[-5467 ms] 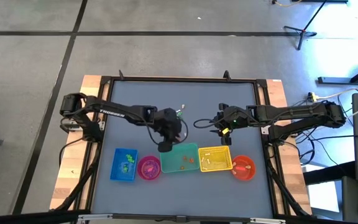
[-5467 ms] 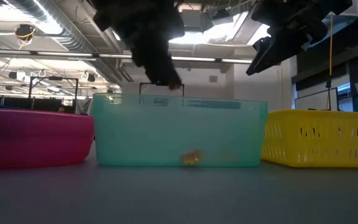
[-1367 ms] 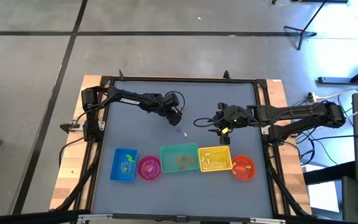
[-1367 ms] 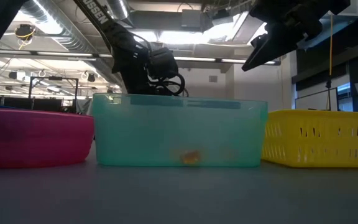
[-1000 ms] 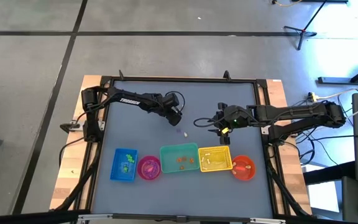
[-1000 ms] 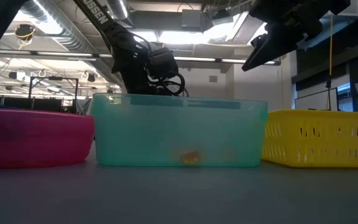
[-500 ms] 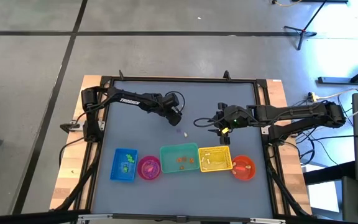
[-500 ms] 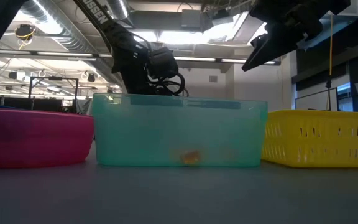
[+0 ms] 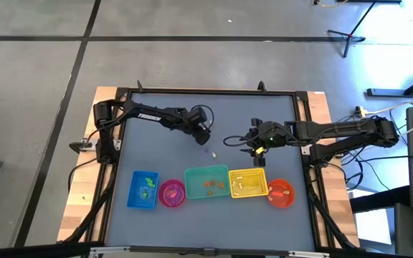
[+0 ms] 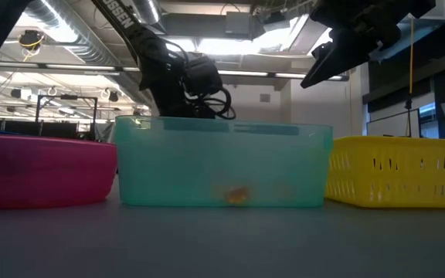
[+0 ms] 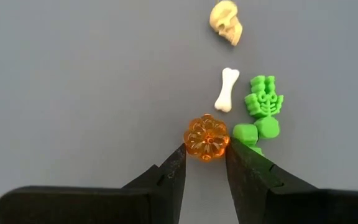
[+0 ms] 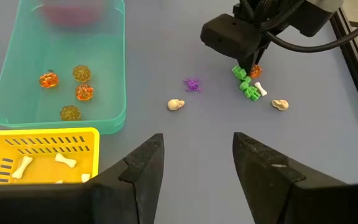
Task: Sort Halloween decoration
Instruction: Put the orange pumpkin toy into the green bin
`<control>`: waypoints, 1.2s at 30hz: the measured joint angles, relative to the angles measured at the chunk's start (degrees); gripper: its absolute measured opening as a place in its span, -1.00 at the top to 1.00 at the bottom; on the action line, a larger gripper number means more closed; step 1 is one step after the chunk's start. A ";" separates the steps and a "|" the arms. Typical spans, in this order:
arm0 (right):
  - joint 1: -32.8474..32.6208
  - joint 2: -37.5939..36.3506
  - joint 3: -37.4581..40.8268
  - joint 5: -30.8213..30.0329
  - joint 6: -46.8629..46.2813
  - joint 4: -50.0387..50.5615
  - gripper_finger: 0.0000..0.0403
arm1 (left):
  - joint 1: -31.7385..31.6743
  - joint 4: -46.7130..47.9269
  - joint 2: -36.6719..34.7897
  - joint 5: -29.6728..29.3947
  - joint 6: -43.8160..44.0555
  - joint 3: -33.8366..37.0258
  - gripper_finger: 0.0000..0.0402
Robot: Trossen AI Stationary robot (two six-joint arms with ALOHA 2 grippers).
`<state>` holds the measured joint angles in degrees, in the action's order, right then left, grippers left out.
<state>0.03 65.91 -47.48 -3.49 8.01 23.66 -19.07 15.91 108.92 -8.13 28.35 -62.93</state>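
My left gripper [image 11: 205, 163] fingertips pinch the orange pumpkin [image 11: 207, 137] on the grey table [image 11: 73, 93], beside green trinkets [image 11: 261, 109] and a white bone [image 11: 227, 89]; my right gripper [image 12: 197, 158] hovers open near the teal bin [image 12: 61, 118].

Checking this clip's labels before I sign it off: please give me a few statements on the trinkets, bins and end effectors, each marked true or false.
1. The left end effector has its fingertips on either side of an orange pumpkin. True.
2. The teal bin holds green skeletons. False: it holds four orange pumpkins.
3. A white bone lies next to a green skeleton on the table. True.
4. The right end effector grips a skull. False: it is open and empty, above the table.
5. The yellow basket is empty. False: white bones lie in it.
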 joint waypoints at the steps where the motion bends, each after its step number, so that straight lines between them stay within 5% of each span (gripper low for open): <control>1: 0.00 0.00 -0.01 0.00 0.00 0.01 0.06 | 0.00 -0.34 -0.02 -0.04 -0.01 -0.01 0.56; 21: 0.00 0.00 0.00 0.00 0.00 0.00 0.06 | -1.33 -8.28 -0.09 6.41 -0.41 -0.01 0.56; 36: 0.00 0.00 -0.02 0.00 0.00 0.00 0.06 | 3.58 -15.60 -0.11 26.97 4.67 -0.01 0.56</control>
<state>0.03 65.91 -47.50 -3.49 8.01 23.66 -15.49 0.31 108.81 18.84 33.02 -62.94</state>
